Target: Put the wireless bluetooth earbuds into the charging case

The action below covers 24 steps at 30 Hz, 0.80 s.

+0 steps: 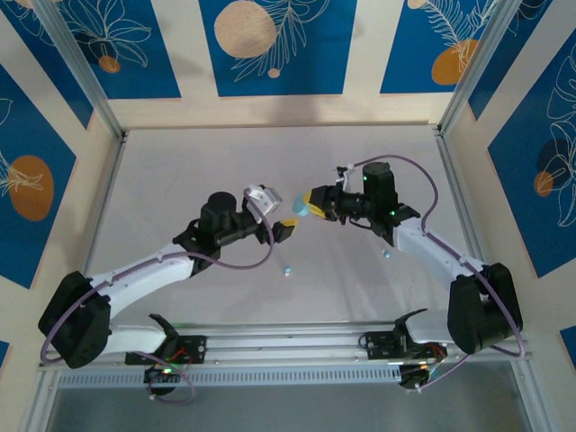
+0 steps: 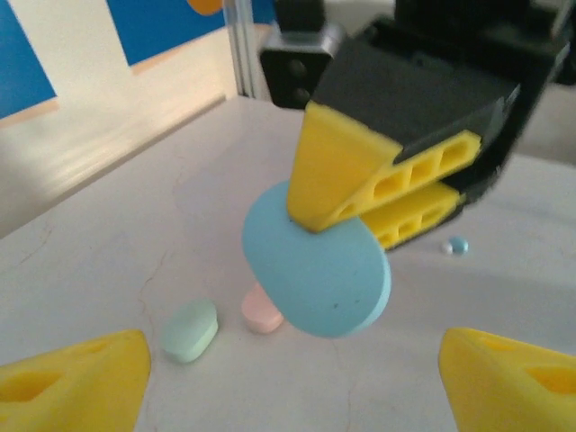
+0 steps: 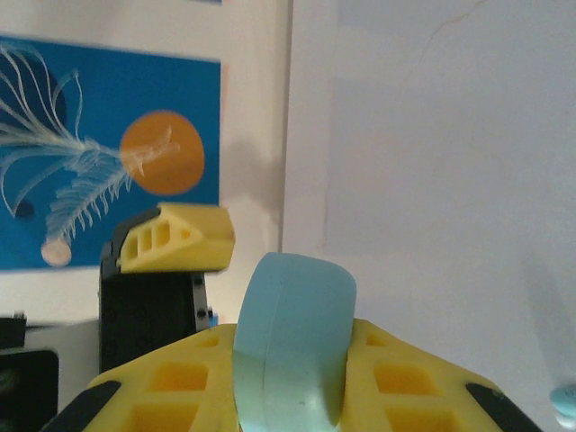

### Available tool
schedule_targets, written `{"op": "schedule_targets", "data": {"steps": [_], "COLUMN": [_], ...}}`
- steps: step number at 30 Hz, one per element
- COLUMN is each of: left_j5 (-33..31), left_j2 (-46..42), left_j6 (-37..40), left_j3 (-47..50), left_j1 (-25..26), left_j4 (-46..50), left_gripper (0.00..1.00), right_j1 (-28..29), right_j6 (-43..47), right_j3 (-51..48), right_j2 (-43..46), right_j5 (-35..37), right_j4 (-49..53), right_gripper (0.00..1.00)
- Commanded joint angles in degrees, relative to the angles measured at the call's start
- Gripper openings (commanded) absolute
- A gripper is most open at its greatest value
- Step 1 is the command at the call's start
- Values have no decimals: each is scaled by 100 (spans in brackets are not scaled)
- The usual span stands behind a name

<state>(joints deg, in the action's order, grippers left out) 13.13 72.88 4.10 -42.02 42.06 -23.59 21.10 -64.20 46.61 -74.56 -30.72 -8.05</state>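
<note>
From above, my right gripper [image 1: 319, 203] is clamped on the blue case [image 1: 298, 209], and my left gripper [image 1: 281, 220] stands apart, empty. Left wrist: 1 blue earbud [image 2: 456, 245] lies on the table [image 2: 126, 225], well beyond the case. Right wrist: I pinch only the case's edge, so I judge a push could twist it loose.

Two earbuds [image 2: 191, 330], one blue case [image 2: 324, 279]

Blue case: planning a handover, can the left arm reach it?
Probably yes: the left fingers stand open just before the blue case, nothing between; right fingers clamp only one edge.
</note>
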Motion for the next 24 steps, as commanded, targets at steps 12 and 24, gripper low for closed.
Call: {"op": "schedule_targets", "data": {"steps": [12,24], "left_j5": [-1750,-1682], "left_j2": [905,1130], "left_j6": [-899,-1162], "left_j3": [-52,-96], "left_j1": [790,795], "left_j4": [-2324,-2703], "left_gripper": [79,58], "right_j1": [375,360], "right_j6": [-1581,-1662], "right_j3": [-665,-820], "right_j2": [884,891], "right_j5": [1541,1288], "right_j4": [-1483,-1974], "right_gripper": [17,18]}}
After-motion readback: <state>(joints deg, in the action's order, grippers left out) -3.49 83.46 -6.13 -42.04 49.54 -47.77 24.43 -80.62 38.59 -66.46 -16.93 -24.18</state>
